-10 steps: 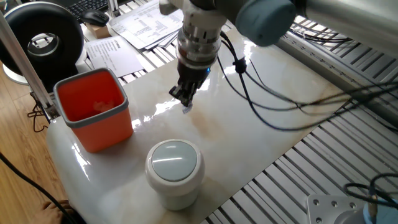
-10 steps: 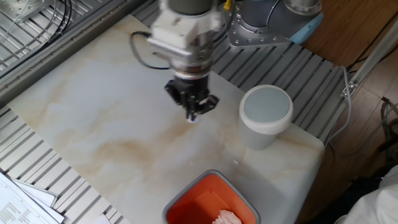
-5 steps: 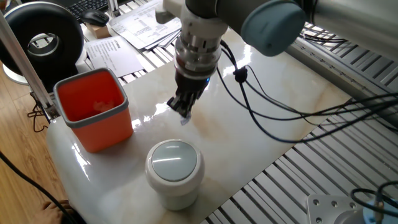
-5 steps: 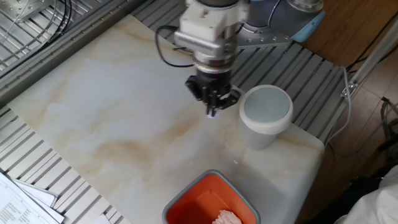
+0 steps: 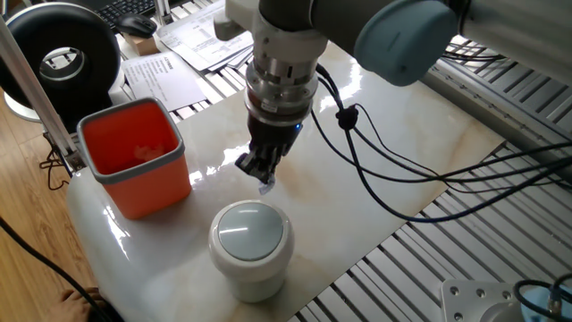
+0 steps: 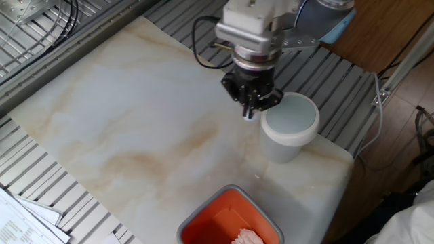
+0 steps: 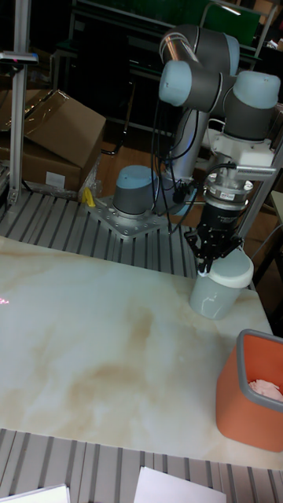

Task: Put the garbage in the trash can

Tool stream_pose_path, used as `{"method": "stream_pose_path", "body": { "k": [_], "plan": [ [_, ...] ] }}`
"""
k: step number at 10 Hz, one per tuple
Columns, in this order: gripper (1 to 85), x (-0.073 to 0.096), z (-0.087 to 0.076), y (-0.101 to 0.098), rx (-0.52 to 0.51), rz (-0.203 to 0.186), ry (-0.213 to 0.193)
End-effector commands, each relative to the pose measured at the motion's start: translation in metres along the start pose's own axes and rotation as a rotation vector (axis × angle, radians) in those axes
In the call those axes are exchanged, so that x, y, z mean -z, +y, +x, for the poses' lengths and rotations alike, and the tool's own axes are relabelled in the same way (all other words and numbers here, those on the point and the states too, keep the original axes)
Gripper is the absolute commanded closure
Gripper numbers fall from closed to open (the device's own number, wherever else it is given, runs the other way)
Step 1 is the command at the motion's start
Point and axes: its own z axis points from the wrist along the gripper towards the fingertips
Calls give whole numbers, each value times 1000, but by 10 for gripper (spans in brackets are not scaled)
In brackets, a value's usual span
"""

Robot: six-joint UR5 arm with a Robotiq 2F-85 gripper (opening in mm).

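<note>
My gripper (image 5: 264,177) (image 6: 250,112) (image 7: 205,266) hangs above the marble slab, shut on the garbage (image 5: 266,187) (image 6: 249,116), a tiny whitish-blue scrap pinched at the fingertips. The trash can (image 5: 251,247) (image 6: 290,125) (image 7: 219,286), a small round white can with a pale domed lid, stands just beside the gripper. In the other fixed view the fingertips sit at the can's left rim. The lid looks closed.
A square orange bin (image 5: 134,156) (image 6: 229,221) (image 7: 251,389) with a grey rim holds some pale waste near the slab's edge. Black cables (image 5: 384,152) trail from the wrist. Papers (image 5: 192,40) and a black round device (image 5: 63,54) lie beyond the slab. Metal slats surround the marble.
The gripper has carried the garbage steadily across the slab toward the trash can, ending right next to its rim. The can and orange bin have not moved.
</note>
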Motion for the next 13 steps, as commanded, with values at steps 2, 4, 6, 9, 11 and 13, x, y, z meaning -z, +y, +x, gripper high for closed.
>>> {"method": "stream_pose_path", "body": {
  "k": [2,4,6,9,11,13],
  "plan": [
    [847,10,8,29,-41,-27,0],
    [847,8,6,48,-64,-37,-6],
    [847,-3,4,53,-68,-22,-15],
    [847,-12,6,50,-67,-12,-9],
    [847,-16,7,48,-65,-17,-16],
    [730,-18,15,39,-64,5,13]
  ]
}}
